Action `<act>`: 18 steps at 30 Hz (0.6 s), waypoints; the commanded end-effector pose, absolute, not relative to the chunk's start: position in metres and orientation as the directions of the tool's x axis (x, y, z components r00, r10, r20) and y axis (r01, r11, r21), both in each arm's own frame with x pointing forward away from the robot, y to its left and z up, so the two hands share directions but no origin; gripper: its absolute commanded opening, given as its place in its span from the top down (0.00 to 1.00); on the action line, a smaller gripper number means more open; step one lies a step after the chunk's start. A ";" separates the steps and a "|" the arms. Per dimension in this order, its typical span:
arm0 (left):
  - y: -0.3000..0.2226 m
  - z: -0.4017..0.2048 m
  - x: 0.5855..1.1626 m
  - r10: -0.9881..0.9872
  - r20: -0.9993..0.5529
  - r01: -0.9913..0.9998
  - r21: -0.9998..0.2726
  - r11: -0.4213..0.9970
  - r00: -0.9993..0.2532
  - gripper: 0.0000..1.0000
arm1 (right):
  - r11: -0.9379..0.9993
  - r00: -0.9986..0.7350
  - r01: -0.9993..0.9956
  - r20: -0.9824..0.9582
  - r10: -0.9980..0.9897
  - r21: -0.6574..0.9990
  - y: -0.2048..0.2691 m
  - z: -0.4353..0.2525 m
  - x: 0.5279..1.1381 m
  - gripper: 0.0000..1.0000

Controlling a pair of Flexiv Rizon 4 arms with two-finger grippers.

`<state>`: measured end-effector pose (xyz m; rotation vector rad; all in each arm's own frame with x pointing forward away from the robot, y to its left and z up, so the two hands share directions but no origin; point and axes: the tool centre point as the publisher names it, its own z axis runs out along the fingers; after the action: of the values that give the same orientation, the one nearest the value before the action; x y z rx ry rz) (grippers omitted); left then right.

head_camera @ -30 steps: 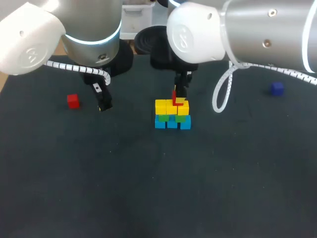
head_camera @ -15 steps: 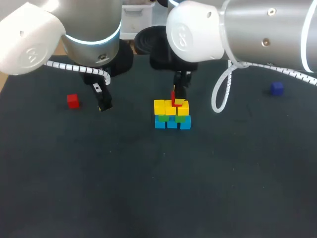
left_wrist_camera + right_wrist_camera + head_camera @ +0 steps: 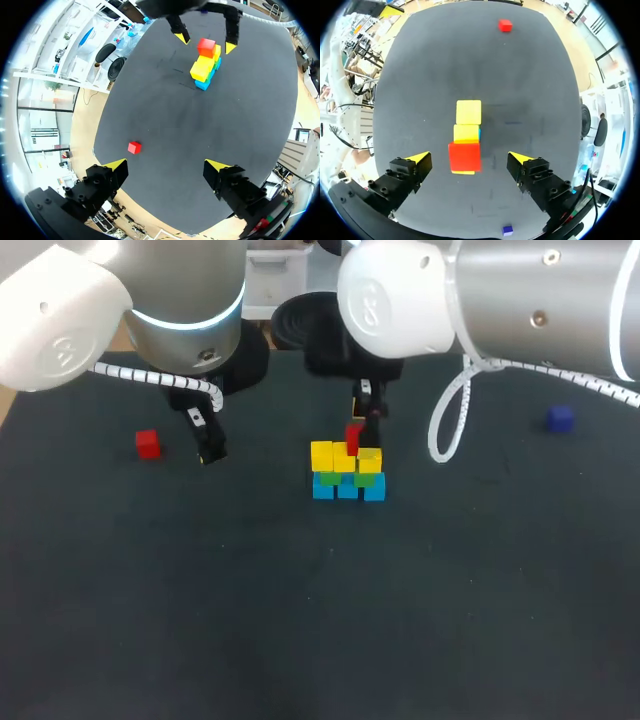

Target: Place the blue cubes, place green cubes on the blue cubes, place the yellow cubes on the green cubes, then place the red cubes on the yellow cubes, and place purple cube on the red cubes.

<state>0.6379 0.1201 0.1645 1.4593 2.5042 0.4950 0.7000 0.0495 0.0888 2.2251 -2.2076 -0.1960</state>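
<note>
The right gripper (image 3: 468, 156) has let go, fingers wide and empty, leaving the small red cube (image 3: 353, 437) resting on the stack's yellow cubes (image 3: 323, 455). The left gripper (image 3: 166, 163), equally spread and empty, hangs near the other red cube (image 3: 148, 444) on the dark counter (image 3: 300, 590), probably the next one to place.

Robotics lab: two robot arms (image 3: 150, 300) above stacked cubes (image 3: 347, 472) on a table (image 3: 300, 620).

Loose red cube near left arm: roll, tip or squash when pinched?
The loose red cube rests flat-faced on the table, so it probably won't roll or tip. It looks rigid and small, likely light; a nudge may slide it.
</note>
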 end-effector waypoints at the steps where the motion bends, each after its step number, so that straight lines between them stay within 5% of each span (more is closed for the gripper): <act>1: 0.120 0.165 0.638 0.871 -0.004 0.804 0.382 0.455 -0.491 0.00 | -0.006 0.001 -0.998 -0.092 -0.996 0.060 0.046 0.102 0.693 0.00; 18: 0.120 0.165 0.638 0.871 -0.004 0.804 0.382 0.455 -0.491 0.00 | 0.057 -0.045 -0.992 -0.110 -0.993 -0.108 0.027 0.169 0.686 0.00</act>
<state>0.6379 0.1201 0.1645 1.4592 2.5043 0.4950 0.7023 0.0336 0.1592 2.2292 -2.3261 -0.1106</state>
